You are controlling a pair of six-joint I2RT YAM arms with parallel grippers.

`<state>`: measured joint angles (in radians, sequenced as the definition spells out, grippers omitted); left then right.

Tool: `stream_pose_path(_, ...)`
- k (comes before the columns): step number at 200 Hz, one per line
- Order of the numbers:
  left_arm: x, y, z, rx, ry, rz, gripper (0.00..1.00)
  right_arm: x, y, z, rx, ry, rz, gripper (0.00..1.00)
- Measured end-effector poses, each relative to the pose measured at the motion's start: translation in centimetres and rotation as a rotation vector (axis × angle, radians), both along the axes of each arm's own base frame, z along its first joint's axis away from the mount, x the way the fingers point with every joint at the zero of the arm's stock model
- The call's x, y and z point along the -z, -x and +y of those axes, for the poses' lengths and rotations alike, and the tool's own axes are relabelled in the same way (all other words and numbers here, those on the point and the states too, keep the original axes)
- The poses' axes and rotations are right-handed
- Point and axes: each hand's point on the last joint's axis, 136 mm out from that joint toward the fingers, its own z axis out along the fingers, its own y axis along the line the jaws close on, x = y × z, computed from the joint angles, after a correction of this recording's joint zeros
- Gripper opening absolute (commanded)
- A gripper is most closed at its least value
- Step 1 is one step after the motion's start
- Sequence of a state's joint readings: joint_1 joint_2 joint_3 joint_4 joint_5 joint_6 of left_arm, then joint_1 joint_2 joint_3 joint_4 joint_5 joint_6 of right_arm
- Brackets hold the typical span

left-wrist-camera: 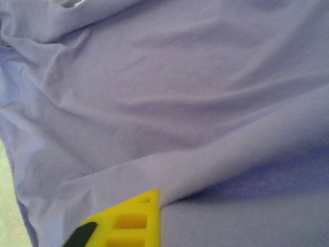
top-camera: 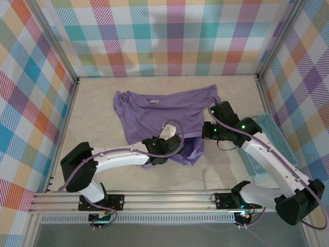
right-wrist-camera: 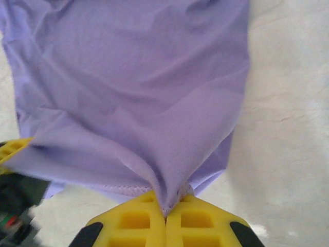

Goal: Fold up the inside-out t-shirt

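Top view: the inside-out t-shirt (top-camera: 164, 110), plain lavender, is seen lying crumpled on the pale table (top-camera: 97, 118), in the middle of the frame and slightly toward the back. A small white label (top-camera: 154, 102) is exposed near its upper edge. The lower right part of the cloth is bunched and hangs lower than the rest.

Left gripper (top-camera: 177, 146): located at the lower edge of the shirt, centre of frame. In the left wrist view one yellow finger (left-wrist-camera: 131, 224) is seen at the bottom; the other is covered by cloth. The fingers are closed, and a taut fold of the shirt (left-wrist-camera: 169, 92) is seen running up and to the right from the fingertip, so cloth is taken as pinched.

Right gripper (top-camera: 205, 131): placed at the right edge of the shirt. In the right wrist view (right-wrist-camera: 165, 212) both yellow fingers are pressed together, with the stitched hem of the shirt (right-wrist-camera: 128, 77) clamped between them, the cloth fanning upward from the pinch.

A light blue plastic basket (top-camera: 270, 136) is noted at the right edge of the table, apart from the shirt. Plaid walls (top-camera: 169, 36) are seen around the workspace.
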<state>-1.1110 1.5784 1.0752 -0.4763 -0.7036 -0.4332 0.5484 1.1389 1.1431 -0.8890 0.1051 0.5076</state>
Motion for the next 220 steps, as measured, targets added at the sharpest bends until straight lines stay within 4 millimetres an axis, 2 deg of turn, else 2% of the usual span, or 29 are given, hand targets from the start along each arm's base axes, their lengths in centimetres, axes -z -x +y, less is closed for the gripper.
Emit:
stream_pose_path(13, -1.9, 0.4, -0.8, 0.031, 0.061, -0.002, 0.0, -0.2, -1.2, -0.5, 0.016, 0.036, -0.015, 0.0)
stream_pose_path(31, -5.7, 1.2, -2.3, 0.083, 0.189, -0.011, 0.0, -0.8, -2.6, -1.4, 0.041, 0.07, -0.041, 0.0)
stream_pose_path(52, -9.7, 2.8, -3.8, 0.157, 0.329, -0.018, 0.0, -2.8, -3.7, -2.0, 0.057, 0.069, -0.101, 0.0)
stream_pose_path(69, -11.4, 3.5, -4.3, 0.184, 0.394, -0.016, 0.0, -4.5, -3.9, -1.8, 0.039, 0.038, -0.161, 0.09)
stream_pose_path(95, -11.0, 3.2, -4.2, 0.168, 0.407, 0.008, 0.0, -5.7, -3.1, -1.4, 0.004, -0.021, -0.223, 0.28)
stream_pose_path(118, -9.8, 2.3, -3.8, 0.138, 0.409, 0.06, 0.0, -3.7, -0.9, -0.8, -0.058, -0.042, -0.238, 0.39)
stream_pose_path(139, -9.3, 1.2, -3.5, 0.114, 0.402, 0.092, 0.0, -1.4, 2.9, 1.5, -0.198, -0.086, -0.242, 0.37)
stream_pose_path(156, -9.3, 0.8, -3.6, 0.109, 0.4, 0.109, 0.0, -0.6, 6.0, 4.2, -0.338, -0.153, -0.266, 0.37)
stream_pose_path(173, -9.3, 0.6, -3.8, 0.114, 0.399, 0.12, 0.01, 0.5, 8.1, 6.5, -0.442, -0.207, -0.278, 0.34)
stream_pose_path(191, -9.2, 0.7, -3.8, 0.125, 0.393, 0.127, 0.01, 2.6, 8.9, 8.2, -0.487, -0.222, -0.259, 0.33)
stream_pose_path(220, -8.9, 1.1, -3.7, 0.138, 0.376, 0.145, 0.02, 6.1, 8.0, 10.1, -0.498, -0.21, -0.229, 0.33)
